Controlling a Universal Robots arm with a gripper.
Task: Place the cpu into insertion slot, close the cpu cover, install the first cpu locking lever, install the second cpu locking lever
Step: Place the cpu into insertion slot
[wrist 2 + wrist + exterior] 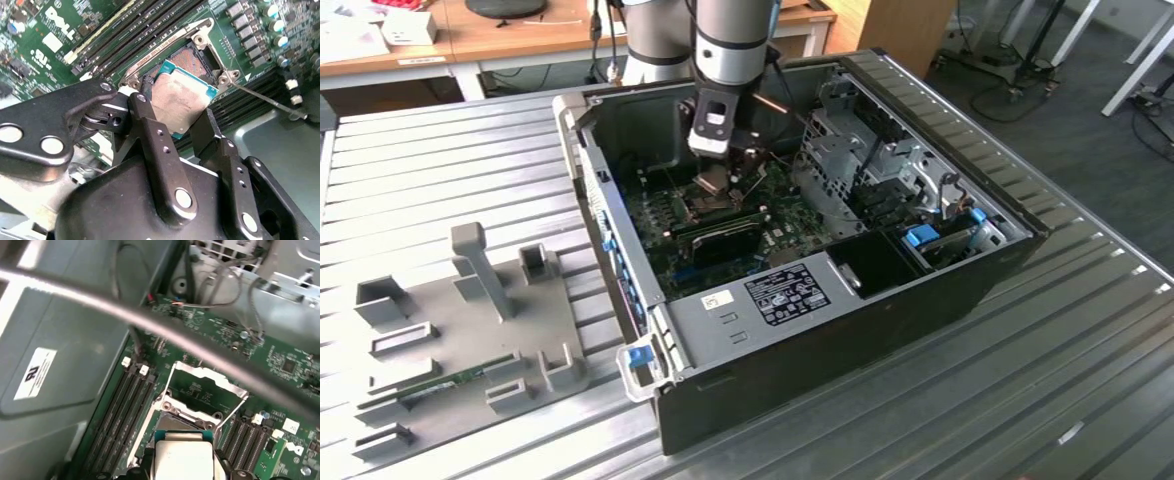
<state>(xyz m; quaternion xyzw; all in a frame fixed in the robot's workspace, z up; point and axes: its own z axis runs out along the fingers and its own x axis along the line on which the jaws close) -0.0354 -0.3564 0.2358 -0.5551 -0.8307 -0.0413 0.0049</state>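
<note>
On a ribbed counter (440, 150), inside an open case (881, 335), the tool (177, 120) clamps the cpu (184, 96), metal top up, over the slot (196, 54).

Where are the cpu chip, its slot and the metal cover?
cpu (182, 100): second wrist view, grey metal top.
slot (194, 54): second wrist view, dark centre.
cover (202, 372): first wrist view, silvery frame edge.
</note>
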